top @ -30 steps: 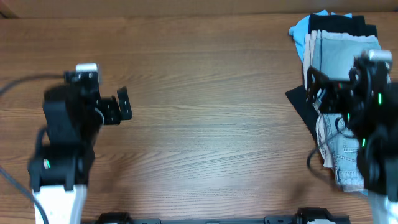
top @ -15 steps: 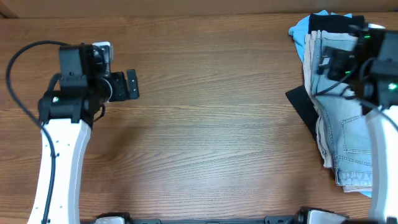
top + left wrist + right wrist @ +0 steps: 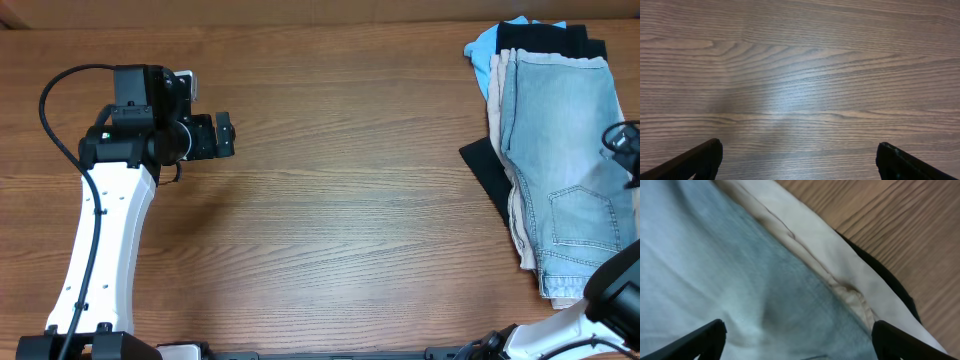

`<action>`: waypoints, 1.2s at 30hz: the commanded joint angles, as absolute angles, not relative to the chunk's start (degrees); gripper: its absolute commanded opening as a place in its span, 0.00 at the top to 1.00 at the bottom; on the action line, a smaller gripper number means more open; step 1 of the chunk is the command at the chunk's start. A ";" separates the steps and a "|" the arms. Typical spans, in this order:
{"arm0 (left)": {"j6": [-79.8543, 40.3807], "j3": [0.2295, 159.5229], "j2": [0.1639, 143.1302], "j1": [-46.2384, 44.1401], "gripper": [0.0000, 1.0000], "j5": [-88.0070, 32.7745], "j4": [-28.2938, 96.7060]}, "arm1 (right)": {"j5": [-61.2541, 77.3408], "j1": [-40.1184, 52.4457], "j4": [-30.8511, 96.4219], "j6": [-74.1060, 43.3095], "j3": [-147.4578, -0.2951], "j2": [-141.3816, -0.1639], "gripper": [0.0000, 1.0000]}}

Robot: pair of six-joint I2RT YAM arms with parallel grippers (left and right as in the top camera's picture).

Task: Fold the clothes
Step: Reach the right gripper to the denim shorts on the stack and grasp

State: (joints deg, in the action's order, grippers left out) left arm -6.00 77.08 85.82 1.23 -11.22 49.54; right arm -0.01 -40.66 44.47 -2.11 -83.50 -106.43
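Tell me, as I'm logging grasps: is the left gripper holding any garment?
No, the left gripper is open above the wooden table, with only bare wood and no cloth in it.

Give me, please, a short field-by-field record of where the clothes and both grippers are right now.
surface: wooden table
pile location: right edge of the overhead view
top garment: denim shorts, lying flat
underneath: beige garment, black garment and sky-blue garment, edges peeking out
left gripper: open, over bare table, holding nothing
right gripper: open, over the denim shorts, gripping nothing
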 commanded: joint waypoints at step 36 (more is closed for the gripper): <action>-6.20 78.19 86.56 1.48 0.00 -13.15 46.92 | 16.86 -48.49 41.17 8.56 -80.36 -114.24 0.96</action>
State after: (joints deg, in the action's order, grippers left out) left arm -6.00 77.08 86.17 1.23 -12.03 47.16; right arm 15.94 -48.62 41.39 10.24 -80.82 -113.32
